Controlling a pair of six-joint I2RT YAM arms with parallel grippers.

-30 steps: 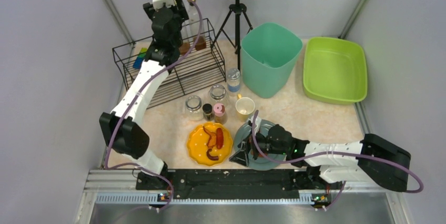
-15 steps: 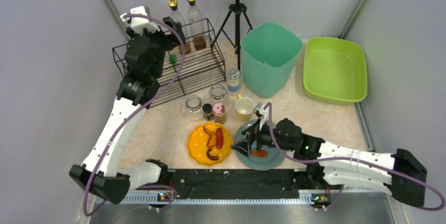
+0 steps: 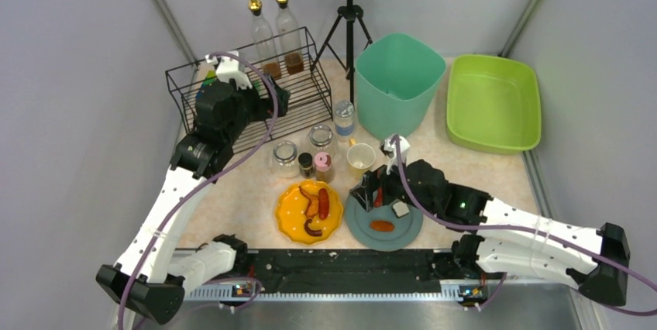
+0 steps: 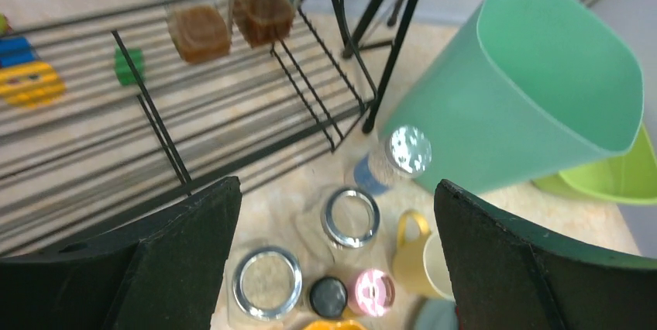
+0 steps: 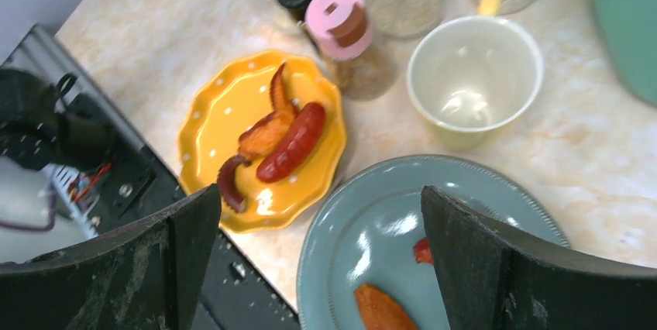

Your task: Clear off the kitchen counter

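The kitchen counter lies under both grippers. We see the left gripper hanging over its rear-left part, at the front edge of the black wire rack. The right gripper hangs over the near-middle, above the far rim of a grey-blue plate. Left wrist cam: fingers wide apart, nothing btw them, jars on the counter below. Right wrist cam: same, fingers spread w/ nothing held, both plates below.

Counter itself: flat beige-cream top w/ faint marbling, grey walls at L, R and rear, black rail along the front. On it we count a yellow plate w/ sausage and browned strips, just beside the grey-blue plate, which carries a few orange-red scraps. Behind them: a yellow mug, a pink-lid shaker, a black-lid shaker, two glass jars and a blue-label jar. Further back stand a teal bin, a lime-green tub at rear R and a tripod. Two oil bottles stand in the rack's far corner.
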